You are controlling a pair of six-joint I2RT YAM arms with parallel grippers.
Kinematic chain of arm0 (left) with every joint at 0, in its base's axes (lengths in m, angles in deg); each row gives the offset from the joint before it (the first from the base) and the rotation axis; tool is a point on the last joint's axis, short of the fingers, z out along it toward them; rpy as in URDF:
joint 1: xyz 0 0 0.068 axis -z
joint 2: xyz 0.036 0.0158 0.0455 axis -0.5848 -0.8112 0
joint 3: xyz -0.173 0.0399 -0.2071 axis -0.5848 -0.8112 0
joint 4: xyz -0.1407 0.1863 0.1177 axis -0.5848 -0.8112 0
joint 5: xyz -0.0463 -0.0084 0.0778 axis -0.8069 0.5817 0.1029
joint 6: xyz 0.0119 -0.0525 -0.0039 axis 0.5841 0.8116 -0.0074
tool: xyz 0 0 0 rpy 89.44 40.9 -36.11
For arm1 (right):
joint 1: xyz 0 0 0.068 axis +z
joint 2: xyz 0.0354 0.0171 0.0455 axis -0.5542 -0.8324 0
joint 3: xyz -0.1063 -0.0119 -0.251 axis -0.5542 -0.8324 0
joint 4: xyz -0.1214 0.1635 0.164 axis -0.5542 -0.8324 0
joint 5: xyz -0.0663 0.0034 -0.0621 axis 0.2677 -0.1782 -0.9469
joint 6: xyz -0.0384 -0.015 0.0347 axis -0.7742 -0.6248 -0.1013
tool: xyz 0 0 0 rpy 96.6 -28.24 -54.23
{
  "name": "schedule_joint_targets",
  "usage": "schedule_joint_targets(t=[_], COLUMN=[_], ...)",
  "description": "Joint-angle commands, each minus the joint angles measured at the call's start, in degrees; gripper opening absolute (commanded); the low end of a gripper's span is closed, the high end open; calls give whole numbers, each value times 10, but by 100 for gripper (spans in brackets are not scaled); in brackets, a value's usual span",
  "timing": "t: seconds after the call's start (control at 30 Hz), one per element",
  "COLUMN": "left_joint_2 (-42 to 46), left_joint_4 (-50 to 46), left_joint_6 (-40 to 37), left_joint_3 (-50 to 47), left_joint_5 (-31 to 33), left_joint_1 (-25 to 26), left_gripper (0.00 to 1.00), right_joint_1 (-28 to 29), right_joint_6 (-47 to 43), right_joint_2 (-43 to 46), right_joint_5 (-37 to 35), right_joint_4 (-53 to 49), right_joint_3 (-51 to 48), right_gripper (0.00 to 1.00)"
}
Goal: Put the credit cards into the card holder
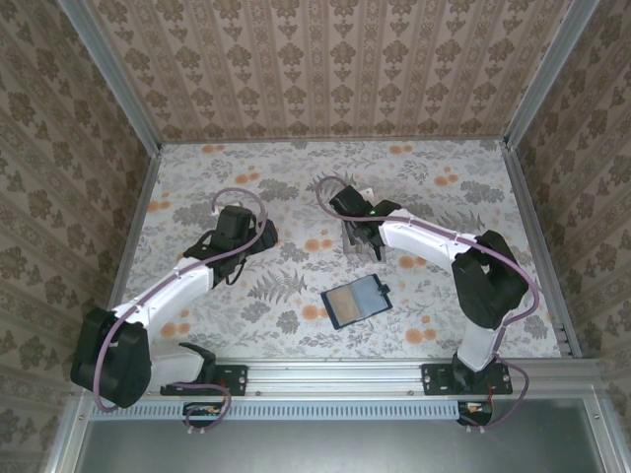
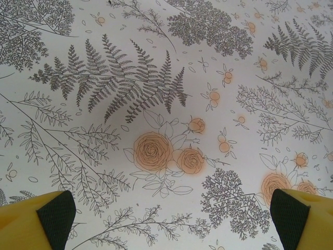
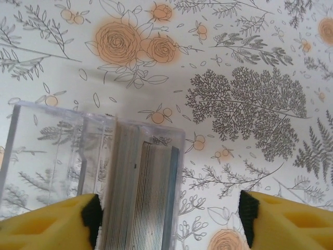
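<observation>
The credit cards (image 3: 151, 200) stand on edge as a tight grey stack inside a clear slotted rack (image 3: 57, 156). My right gripper (image 3: 170, 216) is open around that stack. Its left pad (image 3: 92, 214) is over the rack, by the stack's left edge, and its right pad (image 3: 248, 213) stands well clear of it. From above, the right gripper (image 1: 361, 235) hangs over the rack (image 1: 357, 246) at mid-table. The card holder (image 1: 355, 301), dark navy, lies open and flat nearer the arms' bases. My left gripper (image 2: 173, 216) is open with nothing in it, over bare cloth, to the left (image 1: 237, 225).
The table (image 1: 444, 187) is covered with a floral cloth and enclosed by patterned walls at the back and both sides. A metal rail (image 1: 345, 372) runs along the near edge. Free cloth lies between the rack and the holder.
</observation>
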Motion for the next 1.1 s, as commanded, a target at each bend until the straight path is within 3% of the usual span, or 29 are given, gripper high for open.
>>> schedule_joint_targets(t=[0.0,0.2,0.3,0.37,0.53,0.6,0.73,0.83,1.07], left_joint_2=[10,1,1,-1,-9,-18,-31,-43,-54], left_joint_4=[-1,-11,-22,-15,-86,-88,-79,-25,41], left_joint_6=[-2,0,3,-1,-45,-65,-94,-146,-200], left_joint_3=[5,13,22,18,60,65,68,50,7], left_joint_5=[2,6,3,-2,92,94,38,-50,-181], left_joint_1=[2,2,2,3,56,70,83,104,152], left_gripper=[100,100,100,100,99,99,99,99,98], right_joint_1=[-8,-9,-9,-10,-11,-12,-19,-22,-59], right_joint_6=[-10,-11,-10,-15,-19,-24,-25,-45,-61], right_joint_2=[18,34,44,53,60,65,83,124,281], right_joint_5=[12,41,48,54,62,77,138,208,365], right_joint_4=[-3,5,-4,9,0,14,7,45,90], right_joint_3=[-12,-26,-25,-36,-35,-45,-47,-80,-181], right_gripper=[60,40,21,16,4,0,0,0,0])
